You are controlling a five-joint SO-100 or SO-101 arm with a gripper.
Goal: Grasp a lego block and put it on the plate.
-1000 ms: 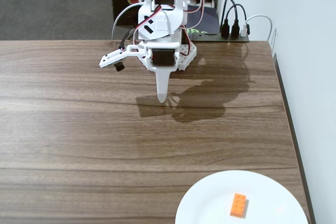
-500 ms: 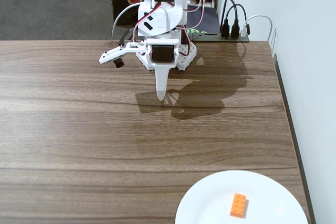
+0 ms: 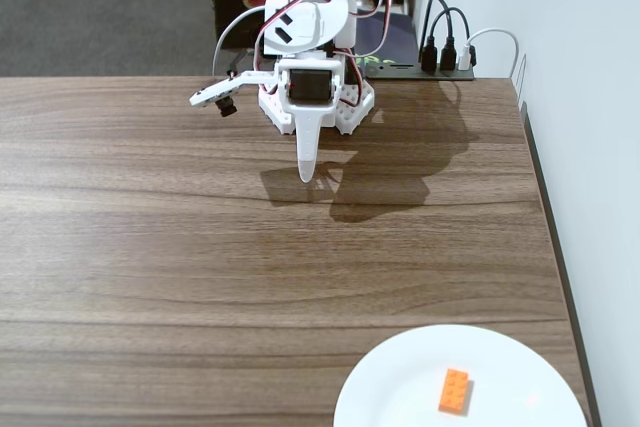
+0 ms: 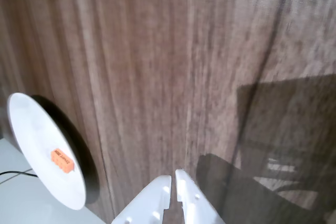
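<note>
The arm has drawn back toward the table's far edge, while the lego block (image 3: 454, 390) has stayed flat on the plate (image 3: 400, 387) at the near right corner. The tool (image 4: 172, 181), fingers together and empty, looks finished; only parking remains.

No legible text, label, brand, number or sign is found in either view. The orange lego block (image 3: 454, 390) on the white plate (image 3: 400, 387) at the desk's near right corner shows plain studs in the fixed view; in the wrist view its side (image 4: 62, 160) carries faint marks too small to read. The white arm's housings (image 3: 310, 27) show dark slots only, no lettering. The black power strip (image 3: 420, 70) at the desk's far edge bears no readable marking.
</note>
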